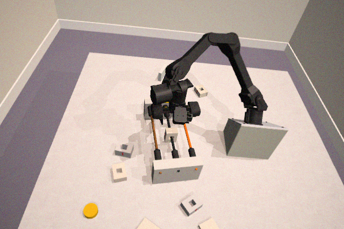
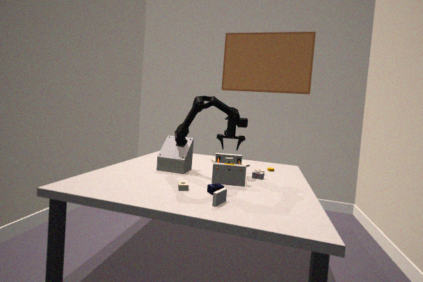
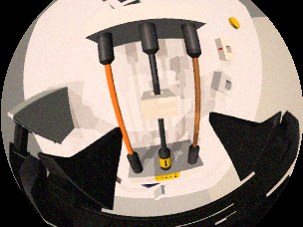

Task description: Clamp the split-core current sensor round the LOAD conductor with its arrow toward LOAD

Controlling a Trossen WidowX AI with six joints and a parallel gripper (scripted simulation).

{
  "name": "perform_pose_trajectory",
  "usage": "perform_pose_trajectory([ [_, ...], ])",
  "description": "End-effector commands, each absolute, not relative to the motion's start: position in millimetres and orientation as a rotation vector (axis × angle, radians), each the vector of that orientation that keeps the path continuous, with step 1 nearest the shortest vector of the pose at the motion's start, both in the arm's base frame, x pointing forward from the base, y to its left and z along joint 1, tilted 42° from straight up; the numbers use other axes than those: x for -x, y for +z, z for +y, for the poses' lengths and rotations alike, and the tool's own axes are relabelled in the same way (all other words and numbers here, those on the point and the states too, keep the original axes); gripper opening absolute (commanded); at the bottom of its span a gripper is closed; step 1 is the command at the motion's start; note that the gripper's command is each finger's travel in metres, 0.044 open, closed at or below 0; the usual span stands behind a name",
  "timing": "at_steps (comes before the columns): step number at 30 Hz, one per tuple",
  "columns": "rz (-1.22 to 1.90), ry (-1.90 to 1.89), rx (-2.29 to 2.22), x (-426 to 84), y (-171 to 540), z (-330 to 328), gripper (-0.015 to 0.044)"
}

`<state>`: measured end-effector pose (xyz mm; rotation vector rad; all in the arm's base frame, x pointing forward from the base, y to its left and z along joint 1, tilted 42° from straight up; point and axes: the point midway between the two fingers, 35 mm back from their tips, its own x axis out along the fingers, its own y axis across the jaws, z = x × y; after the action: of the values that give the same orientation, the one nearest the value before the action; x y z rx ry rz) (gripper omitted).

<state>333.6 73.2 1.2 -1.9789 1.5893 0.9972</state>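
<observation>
The cream current sensor [image 1: 171,133] [image 3: 158,106] sits around the middle, black conductor [image 1: 173,144] [image 3: 153,75], between the two end panels. It looks closed; its arrow and latch cannot be made out. The black conductor has a yellow band marked 1 [image 3: 164,160] at one end, beside a yellow label [image 3: 166,176] too small to read. My gripper [image 2: 230,149] [image 3: 167,123] is wide open and empty, pointing down above the conductors, with the sensor clear of both fingers.
An orange conductor [image 1: 188,136] [image 3: 115,100] and a brown conductor [image 1: 154,132] [image 3: 197,95] flank the black one. Grey blocks [image 1: 123,152], cream blocks [image 1: 119,177], a yellow disc [image 1: 90,210] [image 2: 270,169], a dark blue block [image 2: 216,188] and an upright grey plate [image 2: 220,197] stand around.
</observation>
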Motion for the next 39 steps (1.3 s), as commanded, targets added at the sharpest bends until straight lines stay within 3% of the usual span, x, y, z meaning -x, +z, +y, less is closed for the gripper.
perform_pose_trajectory([
  [1, 1.590, 0.999, 1.972, -333, 1, 74, 0.0440],
  [15, 1.569, 1.050, 1.849, -331, 7, 59, 0.0440],
  [23, 1.217, 1.150, 1.305, -313, 48, 3, 0.0440],
  [30, 0.804, 1.034, 1.131, -299, 98, -28, 0.0440],
  [39, 0.841, 1.029, 1.144, -302, 98, -29, 0.0440],
])
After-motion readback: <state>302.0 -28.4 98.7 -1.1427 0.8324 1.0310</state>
